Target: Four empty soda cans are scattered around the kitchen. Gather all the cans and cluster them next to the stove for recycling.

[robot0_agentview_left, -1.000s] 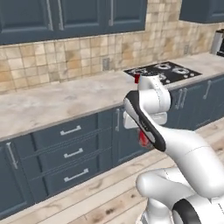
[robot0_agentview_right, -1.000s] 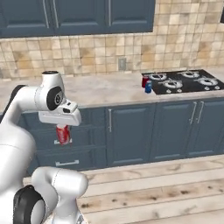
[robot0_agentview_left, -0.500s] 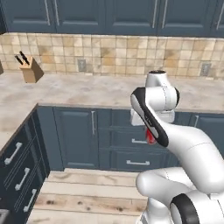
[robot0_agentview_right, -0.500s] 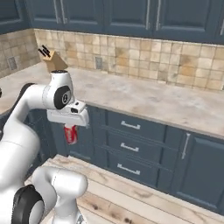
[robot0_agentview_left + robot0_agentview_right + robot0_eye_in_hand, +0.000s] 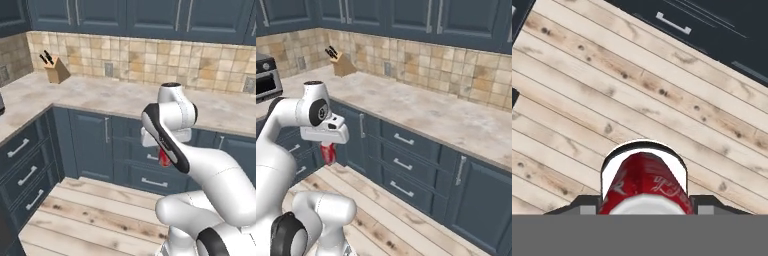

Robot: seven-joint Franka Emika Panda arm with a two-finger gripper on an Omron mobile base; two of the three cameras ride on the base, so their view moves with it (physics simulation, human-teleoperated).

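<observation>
— Red soda can (image 5: pixel 644 185): where is it?
— Pinched between the jaws of the gripper (image 5: pixel 328 154), hanging under the hand. It sits at the bottom centre of the hand view above the plank floor (image 5: pixel 612 90), and well left of centre in the right base view, in front of the blue drawers (image 5: pixel 403 165).

— So which step is this?
— Carrying, I'd judge. The can is in the grip, but the stove isn't in front of the base here. What lies ahead is the marble surface (image 5: pixel 105 97) with a knife block (image 5: pixel 56 70) at the upper left of the left base view, and an oven front (image 5: pixel 266 77) at the left edge of the right one.

— And next?
— The base must bring the cooktop within reach, then the arm lifts the can over the surface edge and sets it upright beside the burners.

— What's changed from a second ago?
— The whole scene has shifted, so the camera moved: the cooktop with cans next to it, then at the upper right, is gone. The grip on the can is unchanged.
</observation>
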